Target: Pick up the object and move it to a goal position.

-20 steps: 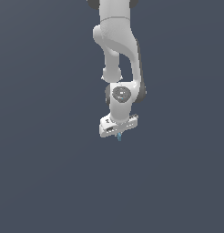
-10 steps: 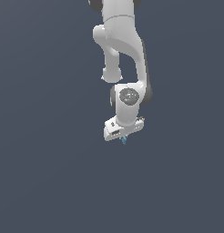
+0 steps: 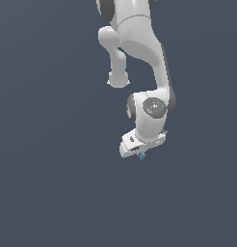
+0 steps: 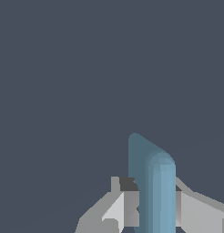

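Exterior view: white arm (image 3: 139, 58) reaches down over a plain grey floor (image 3: 43, 193). Gripper (image 3: 141, 153) points downward, a small light-blue sliver (image 3: 142, 156) poking out just below it.

Wrist view: fingers (image 4: 118, 211) pinch the sliver (image 4: 155, 191) from both sides; it stands lengthwise between them, rounded end sticking out past the tips.

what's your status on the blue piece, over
Hand shut on blue piece. Piece held between fingers. Nothing in the way.
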Motion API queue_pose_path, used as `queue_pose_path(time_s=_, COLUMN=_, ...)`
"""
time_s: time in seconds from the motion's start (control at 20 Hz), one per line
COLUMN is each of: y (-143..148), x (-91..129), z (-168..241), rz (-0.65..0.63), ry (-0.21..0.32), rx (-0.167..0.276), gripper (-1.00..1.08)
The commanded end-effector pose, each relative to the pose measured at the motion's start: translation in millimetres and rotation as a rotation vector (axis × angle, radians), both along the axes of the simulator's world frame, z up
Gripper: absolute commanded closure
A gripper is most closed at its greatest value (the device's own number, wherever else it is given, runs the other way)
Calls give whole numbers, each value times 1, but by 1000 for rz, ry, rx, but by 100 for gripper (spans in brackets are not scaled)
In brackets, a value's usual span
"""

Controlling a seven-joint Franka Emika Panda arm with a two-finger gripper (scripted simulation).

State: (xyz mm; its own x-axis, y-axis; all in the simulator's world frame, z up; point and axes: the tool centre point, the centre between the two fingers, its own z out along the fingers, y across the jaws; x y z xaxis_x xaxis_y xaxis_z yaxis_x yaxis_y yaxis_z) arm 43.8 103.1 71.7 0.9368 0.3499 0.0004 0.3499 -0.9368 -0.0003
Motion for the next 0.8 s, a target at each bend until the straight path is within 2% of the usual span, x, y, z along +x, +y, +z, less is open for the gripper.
queue_pose_path(time_s=0.0, y=11, x=12, z=5, rz=0, ry=0, rx=0, gripper=108)
queue_pose_path(time_s=0.4, y=41, x=45, z=19, rz=0, ry=0, rx=0, gripper=108)
queue_pose_path(time_s=0.75, y=56, x=62, z=26, rz=0, ry=0, rx=0, gripper=108)
